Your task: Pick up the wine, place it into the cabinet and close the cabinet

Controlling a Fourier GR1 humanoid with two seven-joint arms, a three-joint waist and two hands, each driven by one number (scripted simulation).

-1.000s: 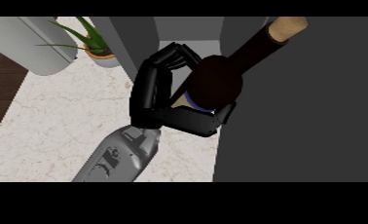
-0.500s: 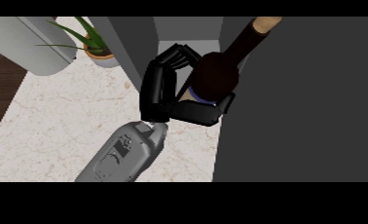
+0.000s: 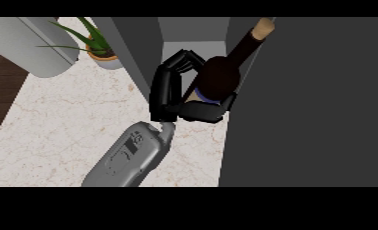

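Bottle: wine bottle (image 3: 221,71) tilted, neck towards cabinet (image 3: 192,31) opening.
Robot hand: 1 seen, right robot hand (image 3: 173,91), curled round bottle.
Worktop (image 3: 66,119): potted plant (image 3: 96,49) beside cabinet.

Single head view, steeply down, close over counter (image 3: 66,124), cabinet (image 3: 295,104) seemingly right

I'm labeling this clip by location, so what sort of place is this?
Probably a kitchen counter: a pale marble-like countertop, a grey cabinet standing open, a wine bottle held by the robot hand, and a potted plant.
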